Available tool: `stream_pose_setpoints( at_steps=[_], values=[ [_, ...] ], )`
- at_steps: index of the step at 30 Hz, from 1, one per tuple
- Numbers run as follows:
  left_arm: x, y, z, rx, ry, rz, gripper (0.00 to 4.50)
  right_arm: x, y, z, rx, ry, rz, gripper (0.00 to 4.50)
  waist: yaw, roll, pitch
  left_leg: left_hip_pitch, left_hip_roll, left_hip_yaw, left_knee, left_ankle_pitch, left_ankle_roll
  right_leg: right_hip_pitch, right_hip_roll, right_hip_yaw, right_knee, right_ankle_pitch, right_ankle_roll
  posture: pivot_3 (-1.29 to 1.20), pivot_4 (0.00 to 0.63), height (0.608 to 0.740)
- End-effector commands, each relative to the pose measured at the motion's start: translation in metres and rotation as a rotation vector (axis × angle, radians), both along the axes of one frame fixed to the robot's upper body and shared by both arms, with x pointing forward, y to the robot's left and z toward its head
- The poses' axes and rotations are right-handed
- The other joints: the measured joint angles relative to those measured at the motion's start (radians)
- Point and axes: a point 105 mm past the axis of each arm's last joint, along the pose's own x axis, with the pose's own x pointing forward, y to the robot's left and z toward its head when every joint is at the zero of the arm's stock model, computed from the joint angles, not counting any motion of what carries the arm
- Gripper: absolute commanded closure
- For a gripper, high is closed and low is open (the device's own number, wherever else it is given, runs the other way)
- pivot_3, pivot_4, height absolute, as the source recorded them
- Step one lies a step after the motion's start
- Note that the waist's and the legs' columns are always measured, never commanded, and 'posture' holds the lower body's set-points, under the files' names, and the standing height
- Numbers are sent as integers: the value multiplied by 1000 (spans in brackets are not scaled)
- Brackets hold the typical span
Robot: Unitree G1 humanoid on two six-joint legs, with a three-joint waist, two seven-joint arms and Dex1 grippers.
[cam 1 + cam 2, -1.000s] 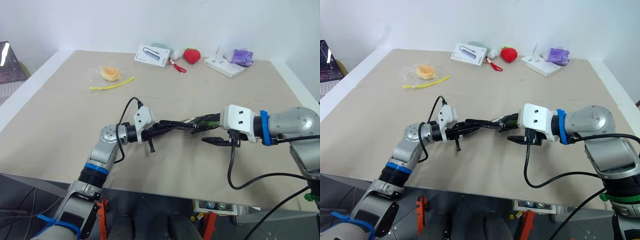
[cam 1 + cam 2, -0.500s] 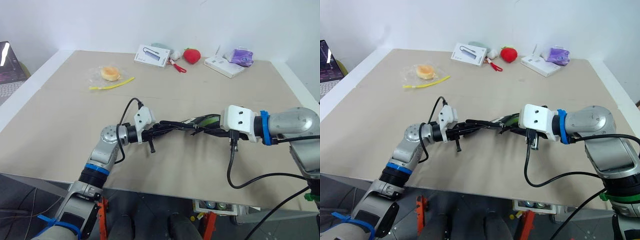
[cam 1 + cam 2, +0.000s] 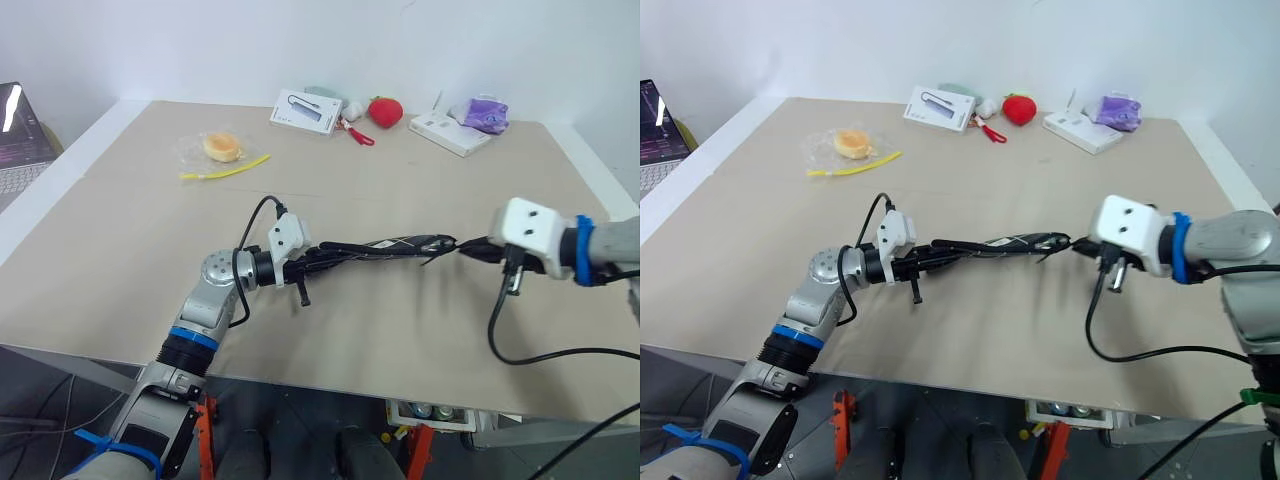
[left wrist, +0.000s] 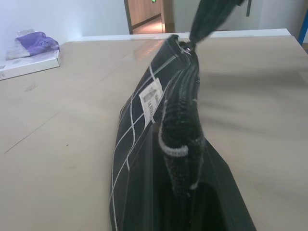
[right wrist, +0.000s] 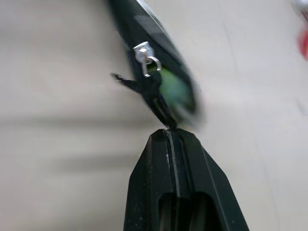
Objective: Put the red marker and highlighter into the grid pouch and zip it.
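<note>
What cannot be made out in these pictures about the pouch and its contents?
- Red marker: no sign of it; if inside, the black grid-lined fabric pouch hides it.
- Light-green highlighter: blurred in the right wrist view, mostly covered by the pouch.

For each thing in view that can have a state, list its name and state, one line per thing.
grid pouch: held off the table, stretched between both grippers, a gap left at the slider end
highlighter: inside the pouch, green showing through the gap
left gripper: shut on the pouch's end
right gripper: shut on the zipper pull cord
</note>
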Motion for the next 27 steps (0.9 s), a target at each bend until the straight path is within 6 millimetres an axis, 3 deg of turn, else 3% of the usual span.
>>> stream_pose_setpoints(
  at_steps=[1, 10, 16, 17, 19, 20, 22, 25, 27],
  values=[
    [0, 5, 14, -26, -45, 4, 4500, 2, -37, 20, -30, -87, -127, 4490, 0, 0, 0, 0, 0, 0, 0, 0, 0, 0, 0, 0, 0, 0, 0, 0, 150, 733],
    [1, 6, 15, -21, -46, 3, 4500, 1, -31, 20, 45, -91, -114, 4490, -1, 0, 0, 1, 0, 0, 0, 0, 0, 0, 0, 1, 1, 0, 0, 0, 150, 733],
    [2, 6, 13, -6, -39, 3, 4500, 7, -7, 33, 352, -125, -80, 4490, -2, 0, 0, 1, 0, 0, 0, 0, 0, 1, 1, 1, 1, 0, 0, 0, 150, 733],
    [2, 6, 11, 3, -30, -1, 4500, 8, -6, 36, 415, -132, -89, 3822, -2, 1, 0, 1, 0, 0, 0, 0, 0, 1, 1, 1, 1, 0, 0, 0, 150, 733],
    [1, 7, 8, 21, -7, -11, 4500, 10, -6, 38, 516, -133, -113, 3056, -1, 0, 0, 1, 0, 0, 0, 1, 0, 1, 1, 1, 1, 0, 0, 0, 150, 733],
    [1, 8, 6, 27, 6, -15, 4173, 11, -8, 35, 524, -132, -132, 2554, -1, 0, 0, 1, 0, 0, 0, 1, 0, 1, 1, 1, 1, 0, 0, 0, 150, 733],
    [-1, 11, 3, 37, 41, -31, 3465, 13, -12, 26, 525, -125, -178, 1504, -1, 0, 0, 1, 0, 0, 0, 1, 0, 1, 1, 1, 1, 0, 0, 0, 150, 733],
    [-5, 13, 0, 55, 92, -60, 2003, 15, -14, 18, 558, -112, -225, 13, -1, 1, 0, 1, 0, 0, 0, 0, 0, 1, 1, 1, 1, 0, 0, 0, 150, 733],
    [-10, 15, -2, 72, 134, -89, 888, 16, -16, 15, 583, -111, -253, 0, -1, 1, 0, 1, 0, 0, 0, 0, 0, 1, 1, 1, 1, 0, 0, 0, 150, 733]
  ],
)
